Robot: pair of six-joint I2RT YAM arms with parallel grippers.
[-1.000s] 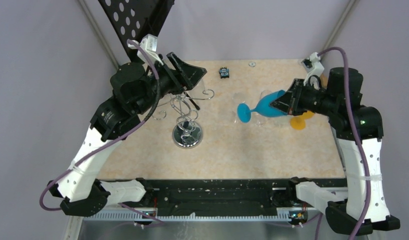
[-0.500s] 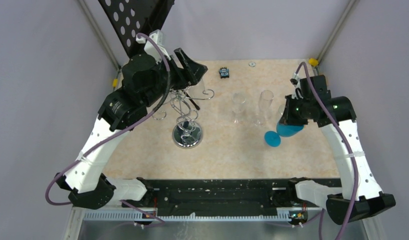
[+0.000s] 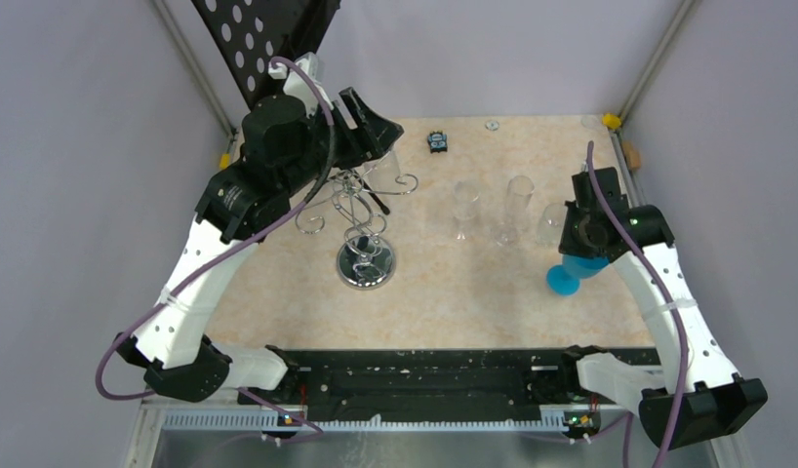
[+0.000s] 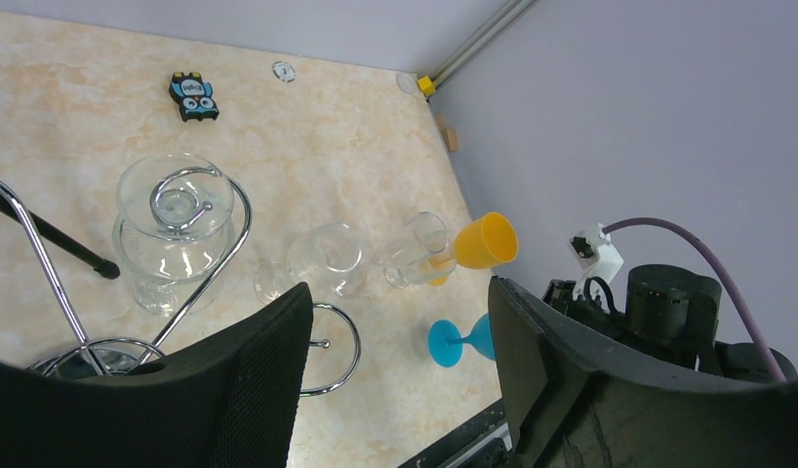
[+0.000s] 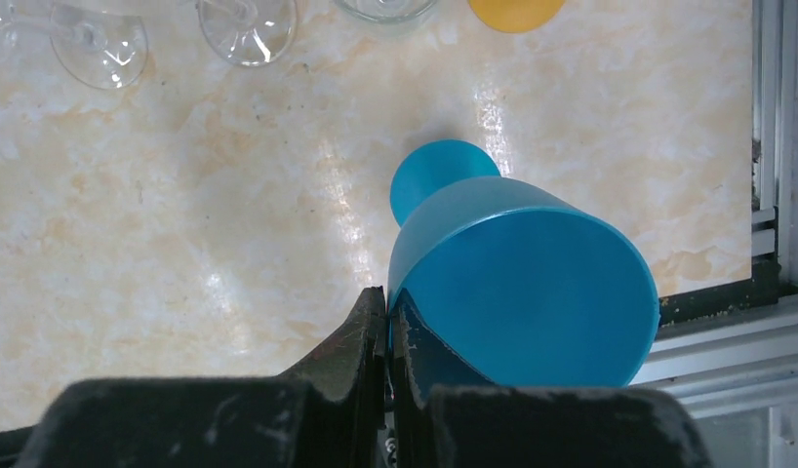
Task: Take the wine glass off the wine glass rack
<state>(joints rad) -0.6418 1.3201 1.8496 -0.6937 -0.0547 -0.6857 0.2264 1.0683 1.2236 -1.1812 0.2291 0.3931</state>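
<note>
While the left gripper point(image 4: 400, 292) hangs with fingers apart above the wire rack point(image 3: 366, 265), the right gripper point(image 5: 385, 302) pinches its fingers on the rim of the tilted blue wine glass point(image 5: 512, 263), over the right side of the table point(image 3: 454, 302), well apart from the rack.

Lab enclosure, plain grey walls point(image 3: 73, 146), aluminium frame point(image 3: 655, 54)

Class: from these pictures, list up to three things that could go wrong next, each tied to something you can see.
1. The right gripper pinches the blue wine glass only by its rim wall; it might slip or swing.
2. Clear glasses stand close beside it; setting it down could knock one.
3. The open left gripper hovers near the wine glass rack; a nudge might dislodge its hanging glass.
</note>
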